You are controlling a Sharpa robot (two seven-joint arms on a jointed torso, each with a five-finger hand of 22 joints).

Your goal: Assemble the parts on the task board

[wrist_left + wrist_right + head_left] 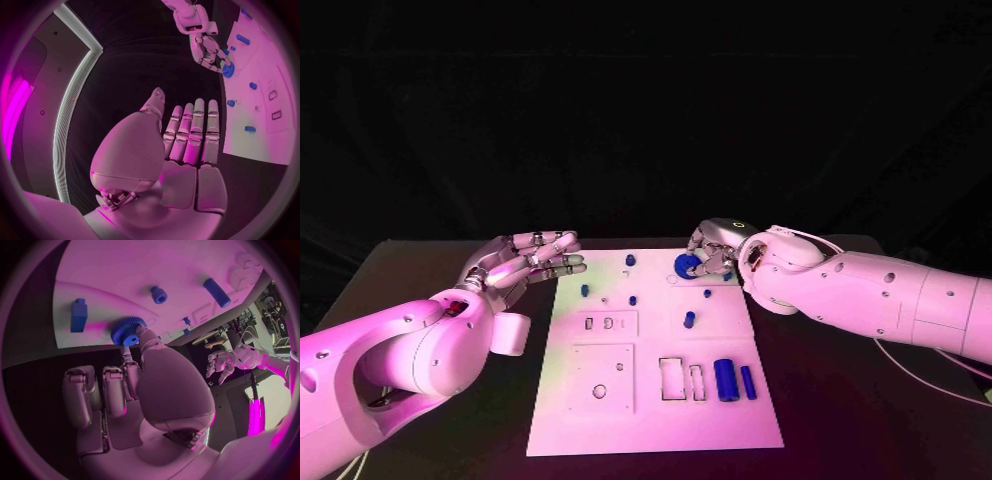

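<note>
The white task board [653,410] lies in the middle of the table. A blue gear [685,265] sits at its far right edge, and my right hand [721,250] pinches it between thumb and a finger. In the right wrist view the thumb tip lies against the gear [129,331]. Small blue pegs [630,260] stand on the far half of the board, and two long blue pieces [727,380] lie near its right edge. My left hand [531,262] hovers off the board's far left corner, fingers straight and apart, holding nothing; the left wrist view shows its bare palm [187,150].
The board has rectangular recesses [684,378] and a raised plate with a hole [602,378] in its near half. A blue block [79,315] lies on the board to the right of the gear, and a blue cylinder [216,292] lies nearer than the gear. Dark table surrounds the board on both sides.
</note>
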